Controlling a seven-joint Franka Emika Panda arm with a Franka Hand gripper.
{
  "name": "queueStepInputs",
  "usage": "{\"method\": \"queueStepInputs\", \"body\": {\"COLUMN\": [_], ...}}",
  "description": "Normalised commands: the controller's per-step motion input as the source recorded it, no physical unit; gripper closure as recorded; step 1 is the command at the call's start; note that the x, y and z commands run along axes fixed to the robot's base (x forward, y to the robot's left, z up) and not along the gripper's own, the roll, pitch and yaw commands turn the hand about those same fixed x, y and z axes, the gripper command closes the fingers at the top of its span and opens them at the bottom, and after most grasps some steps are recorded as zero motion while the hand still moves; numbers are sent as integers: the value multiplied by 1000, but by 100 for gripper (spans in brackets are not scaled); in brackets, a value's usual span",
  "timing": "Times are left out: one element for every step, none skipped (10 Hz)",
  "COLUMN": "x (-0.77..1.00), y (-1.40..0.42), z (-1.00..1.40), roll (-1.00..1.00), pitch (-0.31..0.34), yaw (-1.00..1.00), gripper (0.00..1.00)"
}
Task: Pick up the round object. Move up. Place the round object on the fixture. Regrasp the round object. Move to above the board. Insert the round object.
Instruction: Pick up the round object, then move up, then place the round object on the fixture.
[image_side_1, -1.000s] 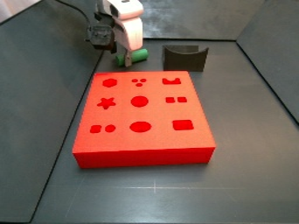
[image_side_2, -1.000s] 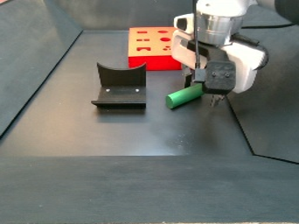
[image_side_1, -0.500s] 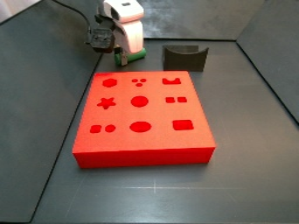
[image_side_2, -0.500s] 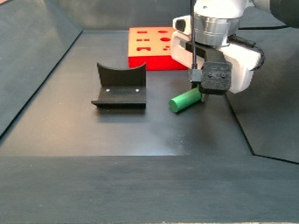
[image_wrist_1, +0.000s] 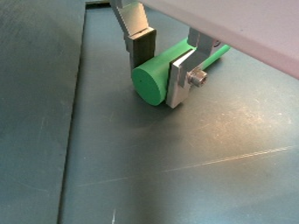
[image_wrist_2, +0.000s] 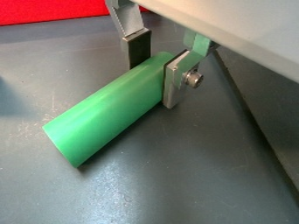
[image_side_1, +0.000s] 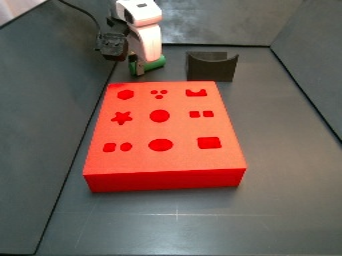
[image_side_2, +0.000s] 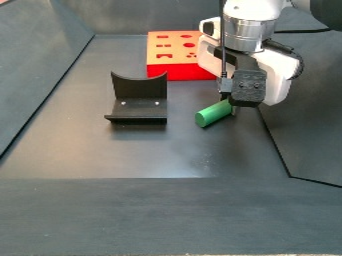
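The round object, a green cylinder peg (image_wrist_1: 149, 85), lies on its side on the dark floor. My gripper (image_wrist_1: 160, 77) is down over it with a finger on each side, pads against the peg, also in a wrist view (image_wrist_2: 156, 77). The peg (image_wrist_2: 93, 122) sticks out well past the fingers. In a side view the gripper (image_side_2: 238, 100) stands over the peg (image_side_2: 210, 115), right of the fixture (image_side_2: 136, 98). The red board (image_side_1: 181, 132) with shaped holes lies in front of the gripper (image_side_1: 144, 62), the peg (image_side_1: 156, 64) and the fixture (image_side_1: 214, 64).
Dark walls ring the floor; the gripper works near a seam in the floor (image_wrist_1: 73, 114). The board's red edge (image_wrist_2: 47, 9) shows behind the peg. The board (image_side_2: 171, 50) sits behind the gripper in a side view.
The gripper has closed on the peg, from wide open to fingers against it. Since half a second ago it has hardly moved.
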Motion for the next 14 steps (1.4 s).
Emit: {"method": "queueStepInputs", "body": {"x": [0,0,0,0,0,0,0,-18,-22,-12,-10,-17,0,1], "y": [0,0,0,0,0,0,0,0,4,7,9,11,0,0], "z": [0,0,0,0,0,0,833,804,678,599,426,232,1000,1000], "roll": [0,0,0,0,0,0,0,-1,1,3,9,17,0,4], "pitch": [0,0,0,0,0,0,0,16,56,67,72,57,0,-4], "yaw": [0,0,0,0,0,0,0,0,-6,-10,-17,-23,0,-4], "gripper": [100,100,100,100,100,100,100,100,100,100,100,100,100,100]}}
